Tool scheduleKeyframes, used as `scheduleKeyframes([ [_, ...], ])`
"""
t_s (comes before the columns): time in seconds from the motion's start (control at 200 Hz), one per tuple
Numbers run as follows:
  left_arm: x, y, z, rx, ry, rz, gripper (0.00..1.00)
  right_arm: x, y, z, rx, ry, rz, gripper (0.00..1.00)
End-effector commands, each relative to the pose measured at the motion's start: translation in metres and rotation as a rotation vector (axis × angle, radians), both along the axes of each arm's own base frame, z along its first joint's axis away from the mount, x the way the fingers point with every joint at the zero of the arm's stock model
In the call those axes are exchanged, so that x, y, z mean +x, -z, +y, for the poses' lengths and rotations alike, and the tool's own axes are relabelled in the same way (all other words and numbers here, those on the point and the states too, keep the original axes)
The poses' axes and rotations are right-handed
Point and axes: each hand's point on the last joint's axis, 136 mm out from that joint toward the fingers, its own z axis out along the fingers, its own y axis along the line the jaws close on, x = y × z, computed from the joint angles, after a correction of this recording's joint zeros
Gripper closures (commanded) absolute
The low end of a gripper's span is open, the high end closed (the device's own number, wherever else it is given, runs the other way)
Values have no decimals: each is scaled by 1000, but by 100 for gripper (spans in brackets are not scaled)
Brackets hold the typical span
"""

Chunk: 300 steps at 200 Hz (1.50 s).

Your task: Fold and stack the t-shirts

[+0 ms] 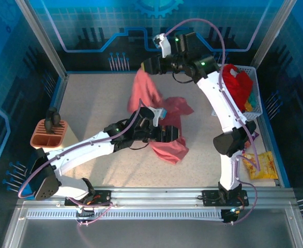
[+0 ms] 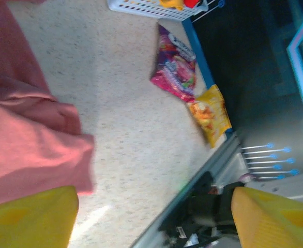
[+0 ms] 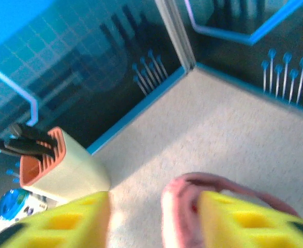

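A dusty salmon-pink t-shirt (image 1: 164, 111) lies crumpled mid-table, one end lifted toward the back. My right gripper (image 1: 145, 65) hovers at that raised end. In the right wrist view its jaws (image 3: 154, 217) stand open, with a pink hem (image 3: 180, 206) lying against the inner side of the right finger (image 3: 244, 222). My left gripper (image 1: 168, 132) is well above the shirt's near part. Its yellow fingers (image 2: 30, 217) are spread wide with nothing between them, and the pink cloth (image 2: 27, 139) is beside the left one. A brighter red t-shirt (image 1: 236, 82) is heaped in the basket.
The white basket (image 1: 258, 98) stands at the right edge, with yellow and green cloth in it. A purple snack packet (image 2: 175, 67) and a yellow one (image 2: 211, 113) lie near the front right. An orange rack (image 1: 49, 133) sits at the left wall.
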Motion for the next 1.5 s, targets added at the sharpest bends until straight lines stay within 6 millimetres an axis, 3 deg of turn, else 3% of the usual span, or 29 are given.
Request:
scheduleKeyframes([
  [0.0,-3,0,40,95,-56,-29,15,-18,16,-5,-75,-36,50,10],
  [0.085,1,5,71,116,-113,-1,15,-12,44,-22,-174,64,85,0],
  [0.245,15,12,126,117,-246,41,17,-24,105,-54,-302,209,162,0],
  [0.39,29,25,159,150,-343,72,20,-65,169,-72,-388,241,218,0],
  [0.51,46,51,178,166,-421,163,29,-105,227,-85,-484,263,263,0],
  [0.68,68,93,202,157,-522,305,40,-159,281,-103,-604,310,261,1],
  [0.79,80,120,208,155,-561,356,47,-185,299,-108,-694,328,212,2],
  [0.911,93,152,208,180,-581,402,56,-200,320,-104,-746,348,174,0],
  [1.006,105,170,209,200,-594,415,56,-202,332,-101,-778,373,170,2],
  [1.206,127,188,223,308,-635,368,49,-199,359,-100,-887,406,167,9],
  [1.266,132,193,228,349,-641,366,47,-199,367,-107,-937,412,163,16],
  [1.316,137,195,231,369,-647,360,46,-191,362,-100,-931,421,146,23],
  [1.496,156,196,244,437,-671,316,47,-176,352,-111,-920,463,145,55],
])
